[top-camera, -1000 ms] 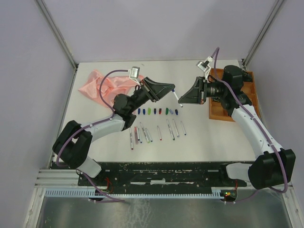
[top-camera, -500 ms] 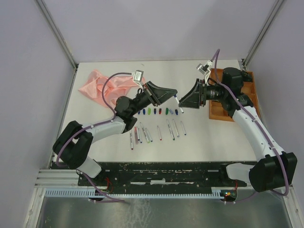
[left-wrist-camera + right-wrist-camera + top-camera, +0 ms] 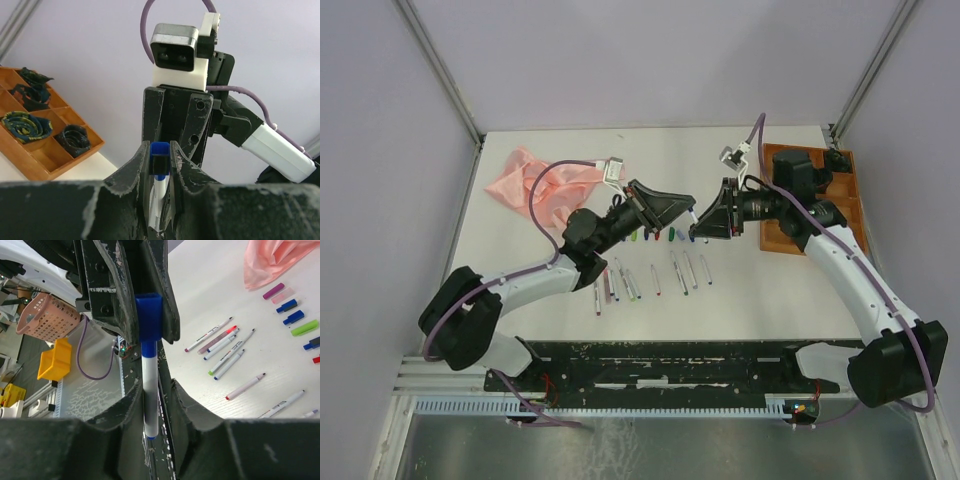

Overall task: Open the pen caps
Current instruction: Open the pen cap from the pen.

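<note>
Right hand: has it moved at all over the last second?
Yes. The right hand has shifted away from the wooden tray, coming nearer to the row of caps and the table's near edge.

On table (image 3: 770, 290): pen caps (image 3: 636, 237) row just behind pens (image 3: 656, 280) row; cloth (image 3: 535, 180) far left, tray (image 3: 775, 238) far right.

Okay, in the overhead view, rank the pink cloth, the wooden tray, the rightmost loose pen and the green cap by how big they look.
Largest: the pink cloth and the wooden tray, about alike; the tray is partly covered, so I won't rank those two.
Next: the rightmost pen.
Smallest: the green cap.
</note>
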Robot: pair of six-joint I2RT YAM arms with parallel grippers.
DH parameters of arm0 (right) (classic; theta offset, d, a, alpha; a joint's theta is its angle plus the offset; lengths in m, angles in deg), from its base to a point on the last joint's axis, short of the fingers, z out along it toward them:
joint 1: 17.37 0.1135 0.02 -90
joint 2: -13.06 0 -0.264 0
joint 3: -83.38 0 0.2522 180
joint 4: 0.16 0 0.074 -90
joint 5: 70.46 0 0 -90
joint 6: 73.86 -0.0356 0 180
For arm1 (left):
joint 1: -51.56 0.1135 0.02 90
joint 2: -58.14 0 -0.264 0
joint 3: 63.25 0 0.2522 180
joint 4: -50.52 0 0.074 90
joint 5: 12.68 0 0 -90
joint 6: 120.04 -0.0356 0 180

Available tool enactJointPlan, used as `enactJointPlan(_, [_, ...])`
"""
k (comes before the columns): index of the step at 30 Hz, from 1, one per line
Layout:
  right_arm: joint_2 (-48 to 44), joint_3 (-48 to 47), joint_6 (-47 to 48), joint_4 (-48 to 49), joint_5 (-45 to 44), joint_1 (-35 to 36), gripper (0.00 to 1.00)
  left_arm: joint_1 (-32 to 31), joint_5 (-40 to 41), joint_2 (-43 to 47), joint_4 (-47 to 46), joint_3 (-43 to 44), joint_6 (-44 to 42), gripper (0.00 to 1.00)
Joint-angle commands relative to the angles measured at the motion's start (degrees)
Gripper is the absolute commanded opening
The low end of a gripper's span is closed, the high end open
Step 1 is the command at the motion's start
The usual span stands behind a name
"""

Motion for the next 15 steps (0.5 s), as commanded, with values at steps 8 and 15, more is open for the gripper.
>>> enactJointPlan(8, [1.5,-3.8,2.6,-2.4,-0.8,1.2,0.0,0.0,10.5,5.7,2.6,1.5,-13.4,0.03])
enactJointPlan(15, [3.6,-3.5,3.0,-2.6,-0.6,1.5,0.0,3.6,22.6,7.8,6.9,7.0,-17.2,0.03])
